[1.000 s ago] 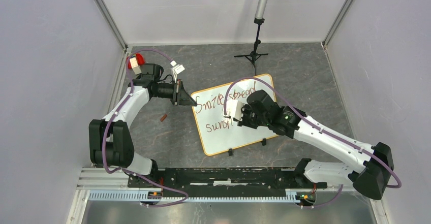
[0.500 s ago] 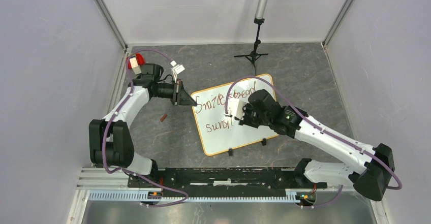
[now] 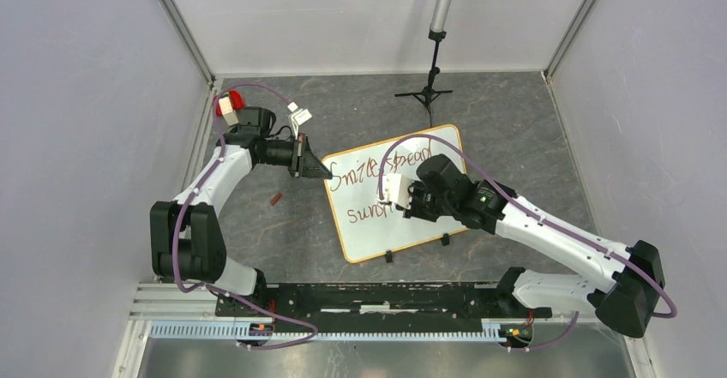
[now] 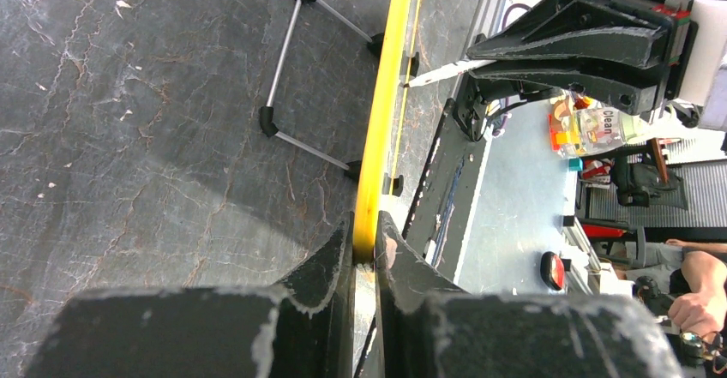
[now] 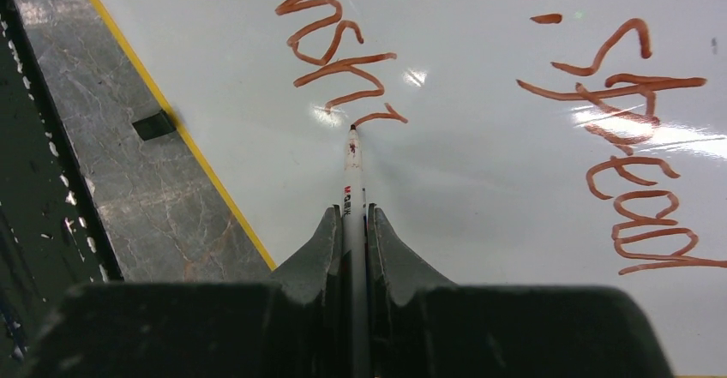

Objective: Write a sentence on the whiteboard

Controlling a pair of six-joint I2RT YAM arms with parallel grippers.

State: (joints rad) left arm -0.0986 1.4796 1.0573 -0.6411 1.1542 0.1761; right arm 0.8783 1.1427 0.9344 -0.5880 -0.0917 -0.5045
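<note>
The whiteboard (image 3: pixel 429 224) lies tilted on the grey table, with two black clips on its near edge. The sentence (image 3: pixel 364 175) reads "Smile spread" on the upper line and "sunsh" below (image 3: pixel 367 213), in dark red. My left gripper (image 3: pixel 324 173) is shut on the board's left corner; in the left wrist view its jaws pinch the yellow frame edge (image 4: pixel 367 245). My right gripper (image 3: pixel 396 196) is shut on a white marker (image 5: pixel 352 185), whose tip touches the board at the end of the lower line (image 5: pixel 334 48). "spread" (image 5: pixel 639 181) shows at right.
A small brown-red cap (image 3: pixel 276 199) lies on the table left of the board. A black tripod stand (image 3: pixel 426 87) with a grey pole stands at the back. A folding wire stand (image 4: pixel 296 87) shows under the board. Walls close in on both sides.
My right gripper has shifted slightly right and toward the near edge along the lower line, with the marker on the board. The left arm has not moved.
</note>
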